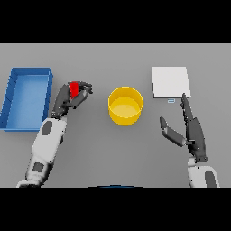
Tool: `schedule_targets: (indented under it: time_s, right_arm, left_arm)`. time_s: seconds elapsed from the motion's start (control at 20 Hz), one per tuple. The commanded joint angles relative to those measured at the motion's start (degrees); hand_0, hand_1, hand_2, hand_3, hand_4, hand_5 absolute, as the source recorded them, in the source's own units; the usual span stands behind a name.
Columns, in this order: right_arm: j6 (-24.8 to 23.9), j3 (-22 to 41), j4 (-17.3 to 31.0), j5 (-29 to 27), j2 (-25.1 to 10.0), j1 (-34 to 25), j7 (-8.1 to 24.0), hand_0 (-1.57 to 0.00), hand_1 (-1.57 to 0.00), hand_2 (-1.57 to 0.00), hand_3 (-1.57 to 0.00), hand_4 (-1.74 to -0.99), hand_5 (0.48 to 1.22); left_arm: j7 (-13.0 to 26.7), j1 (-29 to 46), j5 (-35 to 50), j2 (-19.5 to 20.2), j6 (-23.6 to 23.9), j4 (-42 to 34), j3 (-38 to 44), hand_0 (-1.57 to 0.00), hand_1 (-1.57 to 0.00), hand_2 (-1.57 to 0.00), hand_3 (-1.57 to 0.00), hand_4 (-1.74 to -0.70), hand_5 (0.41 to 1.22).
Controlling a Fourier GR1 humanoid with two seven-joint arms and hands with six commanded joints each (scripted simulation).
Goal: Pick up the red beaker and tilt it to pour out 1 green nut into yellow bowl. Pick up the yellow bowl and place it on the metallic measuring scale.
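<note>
Fingers of the right hand lie straight and relaxed, holding nothing, with the thumb splayed out toward the middle of the counter. That hand sits nearest the robot on its right side, palm facing inward, its fingertips reaching almost to the near edge of the metallic measuring scale but seemingly not touching it.

Farther out on the other side, the left hand is curled around the red beaker, fingers and thumb wrapped over most of its body so only a patch of red shows. The left forearm angles up from the lower left, and the beaker seems about upright, not yet tipped toward the yellow bowl, which stands apart from it in the middle of the counter. Whether a green nut is inside the beaker or already in the bowl cannot be told.

Judging by its look, the beaker is small, stiff and light, probably smooth-sided, so a wrap around the mid-body suits it and a slow tilt would keep extra nuts from spilling. The bowl looks rigid and light too, with thin upright walls; pinching the rim or clasping its side would likely serve.

A blue bin sits at the far left, just beyond the left hand.
</note>
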Motion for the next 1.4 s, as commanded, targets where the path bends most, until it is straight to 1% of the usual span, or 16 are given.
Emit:
schedule_targets:
  time_s: [0.0, 0.05, 0.1, 0.15, 0.3, 0.4, 0.55, 0.6, 0.65, 0.7, 0.8, 0.85, 1.05, 1.1, 1.25, 1.35]
  right_arm:
    - [0.2, 0.1, -0.3, -0.1, -0.1, 0.7, -0.8, 0.00, 0.00, 0.00, 0.00, -1.259, 0.646]
    - [0.1, 0.0, -0.9, -0.1, -0.1, 1.0, -0.9, 0.00, 0.00, 0.00, 0.00, -1.257, 0.645]
    - [0.1, 0.0, -0.4, -0.3, 0.1, 0.5, -0.2, 0.00, 0.00, 0.00, 0.00, -1.258, 0.644]
    - [0.1, 0.2, -1.0, -0.2, 0.2, 0.9, -0.4, 0.00, 0.00, 0.00, 0.00, -1.257, 0.643]
    - [-0.1, 0.0, 0.3, 0.2, 0.0, 0.1, 0.1, 0.00, 0.00, 0.00, 0.00, -1.258, 0.646]
    - [-0.1, 0.4, -1.1, 0.5, -0.1, 1.0, -1.2, 0.00, 0.00, 0.00, 0.00, -1.259, 0.647]
    - [-0.5, 0.6, -0.6, 1.0, 0.2, 0.5, -1.2, 0.00, 0.00, 0.00, 0.00, -1.263, 0.654]
    - [-0.6, 0.3, -0.7, 1.0, -0.2, 0.1, -0.8, 0.00, 0.00, 0.00, 0.00, -1.262, 0.658]
    - [-0.3, 0.6, -1.1, 1.1, -0.2, 0.7, -1.3, 0.00, 0.00, 0.00, 0.00, -1.261, 0.661]
    - [-0.5, 0.4, -0.7, 1.2, -0.2, 0.1, -0.6, 0.00, 0.00, 0.00, 0.00, -1.257, 0.663]
    - [-0.6, 1.0, -0.7, 2.1, -0.2, 0.5, -0.8, 0.00, 0.00, 0.00, 0.00, -1.256, 0.671]
    - [-0.6, 0.5, -0.8, 2.0, -0.8, 0.3, -0.7, 0.00, 0.00, 0.00, 0.00, -1.256, 0.674]
    - [-0.5, 0.6, -1.3, 1.7, -0.4, -0.1, 1.1, 0.00, 0.00, 0.00, 0.00, -1.256, 0.678]
    - [-0.5, 1.0, -0.9, 2.2, -0.2, 0.0, 0.9, 0.00, 0.00, 0.00, 0.00, -1.254, 0.680]
    - [0.2, 1.0, -1.4, 1.4, -0.1, 0.7, 0.9, 0.00, 0.00, 0.00, 0.00, -1.252, 0.685]
    - [0.1, 1.1, -1.1, 1.5, 0.1, 0.3, 1.4, 0.00, 0.00, 0.00, 0.00, -1.255, 0.689]
  left_arm:
    - [-0.2, 0.7, 0.0, -0.4, -0.1, -0.7, -0.2, -1.33, -1.34, -1.35, -1.27, -1.52, 1.148]
    - [-0.7, 1.0, -0.1, -0.4, -0.1, -0.9, -0.1, -1.38, -1.39, -1.40, -1.33, -1.51, 1.162]
    - [0.2, 0.5, -0.3, -0.7, 1.0, -1.1, 0.0, -1.42, -1.42, -1.43, -1.38, -1.55, 1.159]
    - [-0.5, 0.8, 0.5, -0.8, 1.1, -1.7, 0.1, -1.45, -1.45, -1.46, -1.41, -1.59, 1.151]
    - [-1.5, 0.7, 3.4, -1.1, 1.9, -4.2, 1.0, -1.51, -1.51, -1.51, -1.49, -1.66, 1.128]
    - [-1.6, 1.1, 3.7, -0.9, 3.0, -6.2, 0.6, -1.53, -1.53, -1.53, -1.52, -1.69, 1.118]
    - [1.2, 0.9, 2.5, 0.9, 2.8, -10.6, -2.3, -1.55, -1.55, -1.55, -1.54, -1.72, 1.114]
    - [2.3, 0.5, 1.1, 1.8, 2.6, -11.8, -3.9, -1.55, -1.56, -1.56, -1.55, -1.72, 1.114]
    - [4.4, -0.2, -0.4, 2.9, 2.4, -12.8, -5.5, -1.56, -1.56, -1.56, -1.55, -1.72, 1.117]
    - [6.7, -1.1, -2.4, 4.1, 2.0, -13.1, -7.5, -1.56, -1.56, -1.56, -1.56, -1.73, 1.121]
    - [9.6, -1.2, -5.3, 6.0, 0.8, -15.0, -11.3, -1.56, -1.56, -1.56, -1.56, -1.73, 1.125]
    - [11.0, -1.7, -6.4, 6.4, 0.6, -15.3, -12.6, -1.56, -1.56, -1.56, -1.56, -1.73, 1.122]
    - [15.1, -5.5, -9.2, 6.8, 1.0, -13.1, -15.9, -1.56, -1.56, -1.56, -1.56, -1.73, 1.112]
    - [15.9, -5.7, -10.6, 7.1, 1.5, -12.9, -17.2, -1.57, -1.57, -1.57, -1.56, -1.73, 1.114]
    - [21.7, -10.1, -16.9, 9.7, 0.4, -11.5, -22.4, -1.57, -1.57, -1.57, -1.57, -1.74, 1.131]
    - [22.1, -11.7, -21.4, 11.4, -0.4, -10.3, -26.9, -1.57, -1.57, -1.57, -1.57, -1.74, 1.132]
